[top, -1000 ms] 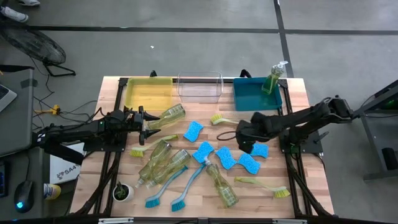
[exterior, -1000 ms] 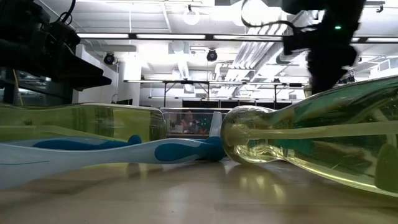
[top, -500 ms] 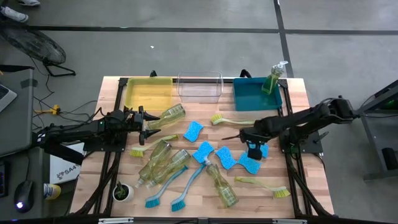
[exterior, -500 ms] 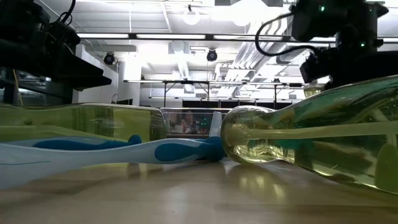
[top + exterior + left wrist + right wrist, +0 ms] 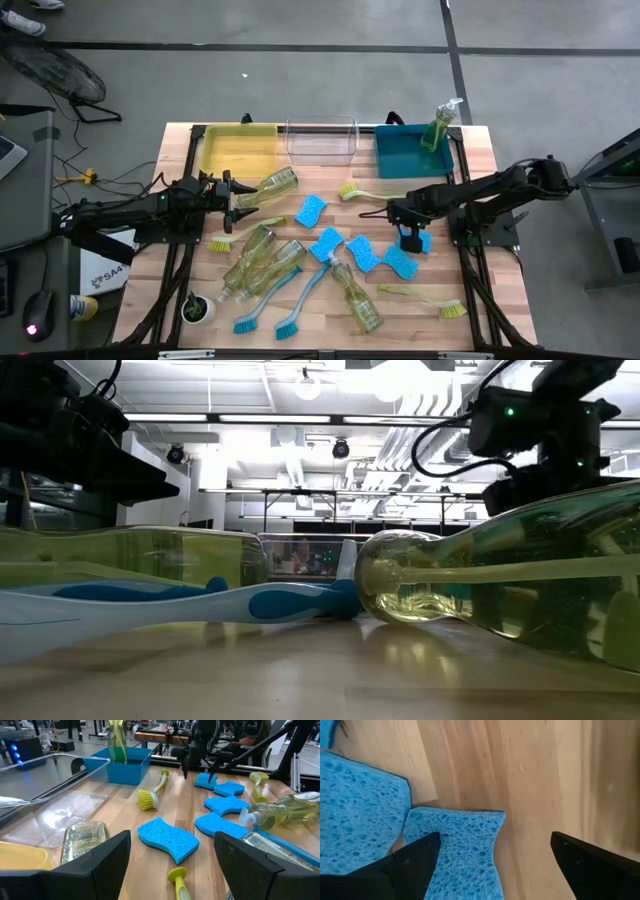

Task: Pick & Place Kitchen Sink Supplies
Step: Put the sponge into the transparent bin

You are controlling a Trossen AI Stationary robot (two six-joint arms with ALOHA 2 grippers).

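Only one soap bottle stands in the teal bin; the rest litter the desk. Right tool gapes over a sponge; left tool, beside the yellow bin, spread, empty.

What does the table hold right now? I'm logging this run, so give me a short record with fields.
left gripper: open, by a lying soap bottle, holding nothing
right gripper: open, pointing down over the rightmost sponge
teal bin: one upright soap bottle inside
yellow bin: no supplies inside
clear bin: no supplies inside
potted plant: near left corner
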